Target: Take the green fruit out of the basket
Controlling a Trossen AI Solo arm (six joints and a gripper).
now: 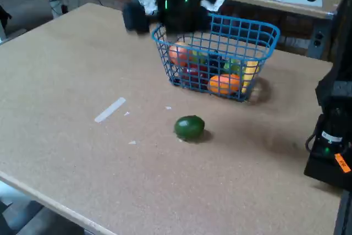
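The dark green fruit [190, 127] lies on the tabletop, in front of the blue wire basket [264, 53] and outside it. Inside the basket are an orange fruit [224, 83], a reddish fruit [179, 54], a yellow piece [250, 71] and a small bright green piece [234, 65]. My arm is a black motion-blurred mass above the basket's back left rim. The gripper [136, 17] seems to be the dark blur at its left end, well away from the green fruit. Its fingers cannot be made out.
A pale strip of tape [110, 109] lies on the brown table [66, 81], left of the fruit. Black equipment [330, 141] stands at the right edge. The table's front edge runs along the bottom left. Another table and clutter sit behind.
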